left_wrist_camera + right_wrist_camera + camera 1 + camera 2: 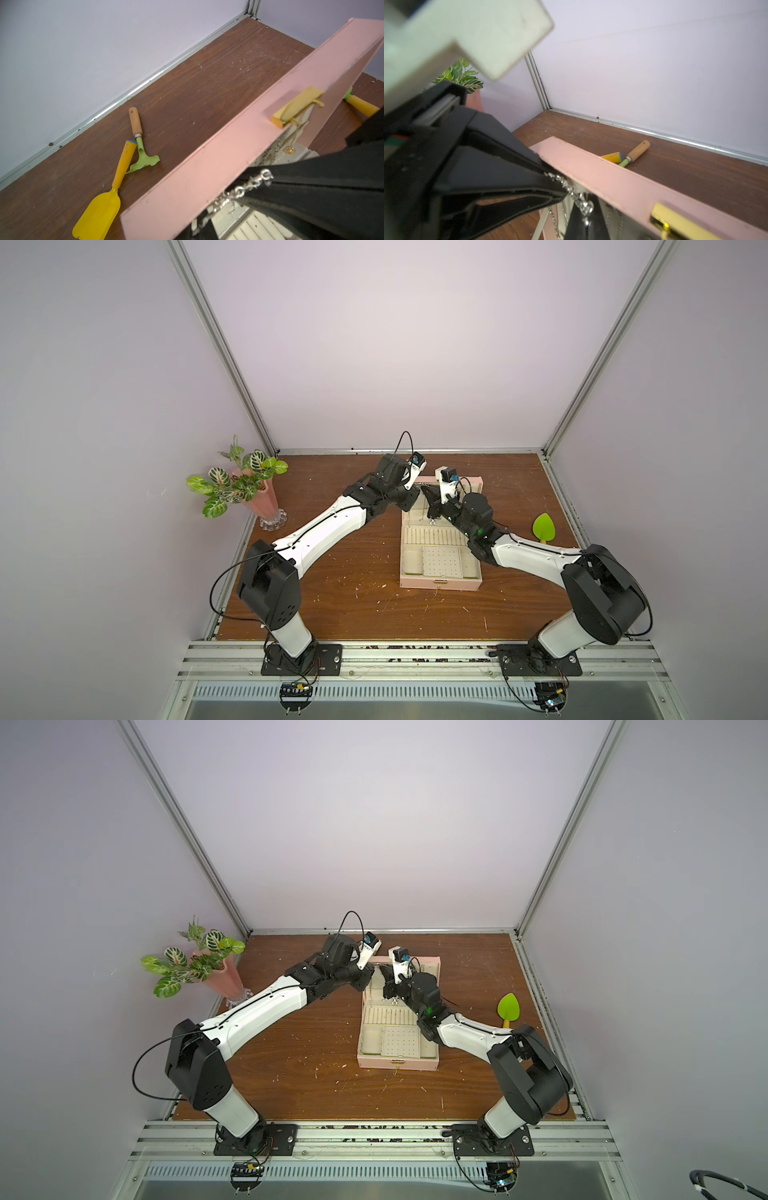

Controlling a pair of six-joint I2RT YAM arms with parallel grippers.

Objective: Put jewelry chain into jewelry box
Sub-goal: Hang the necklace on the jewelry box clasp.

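Observation:
The pink jewelry box [440, 583] [397, 1063] lies open mid-table, its lid [207, 166] [602, 172] standing upright at the back. The silver jewelry chain [239, 191] [579, 199] hangs just inside the lid's top edge, stretched between both grippers over the cream compartments. My left gripper [415, 494] [565, 191] reaches in from the left, its tips together on one end of the chain. The right gripper [424, 489] [251, 182] comes in from the right, shut on the chain's other end. The chain's clasp [586, 207] dangles at the right gripper's tip.
Gold chains [291, 145] hang from hooks inside the lid. Behind the lid lie a yellow trowel [104, 207] and a green rake with a wooden handle [141, 153]. A plant in a pink vase [249, 489] stands back left. A green leaf-shaped tool [544, 526] lies at the right.

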